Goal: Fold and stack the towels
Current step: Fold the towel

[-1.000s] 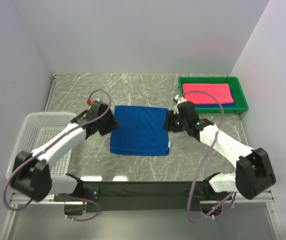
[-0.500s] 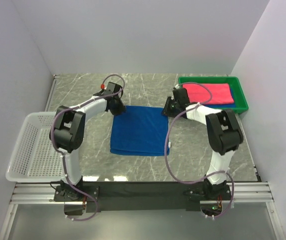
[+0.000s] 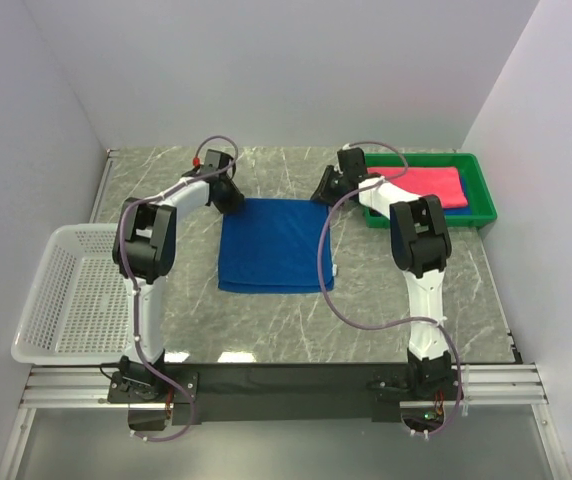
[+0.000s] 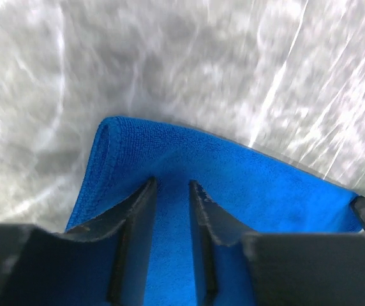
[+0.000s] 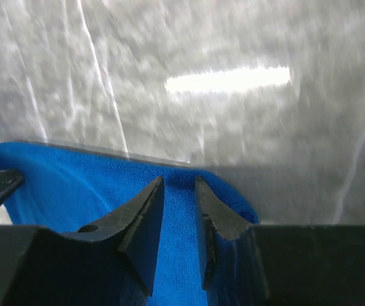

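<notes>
**Both tools letting go of far corners of the blue towel**

Blue towel (image 3: 274, 248) lies flat near the middle of the surface (image 3: 378, 282); roughly square from above; small white tag (image 3: 335, 270) at its near-right corner.

Left tool (image 3: 229, 196) is at the towel's far-left corner; right tool (image 3: 323, 190) is at the far-right corner.

Left wrist view: fingers (image 4: 134, 217) stand close together; blue cloth fills the gap between them; the towel edge curls up just past the tips; reads as letting go of the blue towel.

Right wrist view: much the same; fingers (image 5: 141, 223) are narrowed with blue cloth between them; the corner rounds off just beyond the tips; letting go of the blue towel too. The marble behind is blurred in both wrist views.

Pink-red towel (image 3: 421, 185) lies folded in the green tray (image 3: 486, 215) at the far right; a thin edge of the other blue towel (image 3: 444, 210) shows under it on the near side; can't tell how that one is folded.

White basket (image 3: 28, 330) sits at the left near edge, well apart from the blue towel.
</notes>
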{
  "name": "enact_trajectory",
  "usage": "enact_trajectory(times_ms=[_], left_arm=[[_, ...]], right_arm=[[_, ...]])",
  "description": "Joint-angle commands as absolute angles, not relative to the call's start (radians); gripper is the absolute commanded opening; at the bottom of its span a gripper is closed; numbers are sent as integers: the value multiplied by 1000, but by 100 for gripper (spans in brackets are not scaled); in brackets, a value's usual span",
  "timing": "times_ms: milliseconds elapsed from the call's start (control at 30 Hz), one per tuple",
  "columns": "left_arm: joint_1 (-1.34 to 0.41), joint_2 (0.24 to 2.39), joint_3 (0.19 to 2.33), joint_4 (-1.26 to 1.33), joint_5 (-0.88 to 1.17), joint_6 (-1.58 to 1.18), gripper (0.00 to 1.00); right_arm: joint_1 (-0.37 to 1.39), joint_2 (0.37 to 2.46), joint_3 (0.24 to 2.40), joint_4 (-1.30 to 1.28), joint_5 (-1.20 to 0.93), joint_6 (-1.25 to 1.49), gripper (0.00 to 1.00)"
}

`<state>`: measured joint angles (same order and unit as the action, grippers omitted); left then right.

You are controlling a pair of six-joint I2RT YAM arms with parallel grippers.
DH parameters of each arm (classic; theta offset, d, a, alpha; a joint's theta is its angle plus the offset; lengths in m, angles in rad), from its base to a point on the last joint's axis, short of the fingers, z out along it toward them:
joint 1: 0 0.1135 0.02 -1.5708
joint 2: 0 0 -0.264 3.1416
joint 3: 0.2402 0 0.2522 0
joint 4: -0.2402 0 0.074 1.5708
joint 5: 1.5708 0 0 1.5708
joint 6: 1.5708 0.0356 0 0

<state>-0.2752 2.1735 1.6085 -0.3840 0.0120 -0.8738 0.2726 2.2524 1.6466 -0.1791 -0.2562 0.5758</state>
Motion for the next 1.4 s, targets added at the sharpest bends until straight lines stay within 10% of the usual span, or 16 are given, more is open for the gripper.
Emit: enact_trajectory(times_ms=[0,533,833,1367], left_arm=[[-252,2191,1664,-410,18,-851,36],[-365,1378,970,-376,-87,-906,85],[-400,1193,674,-327,-83,-966,62],[-403,1293,669,-284,-81,-969,45]], right_arm=[[262,2270,1747,-219,-307,578,34],[265,1418,851,33,-316,647,61],[276,1121,462,149,-302,747,48],[333,1338,449,304,-342,811,41]])
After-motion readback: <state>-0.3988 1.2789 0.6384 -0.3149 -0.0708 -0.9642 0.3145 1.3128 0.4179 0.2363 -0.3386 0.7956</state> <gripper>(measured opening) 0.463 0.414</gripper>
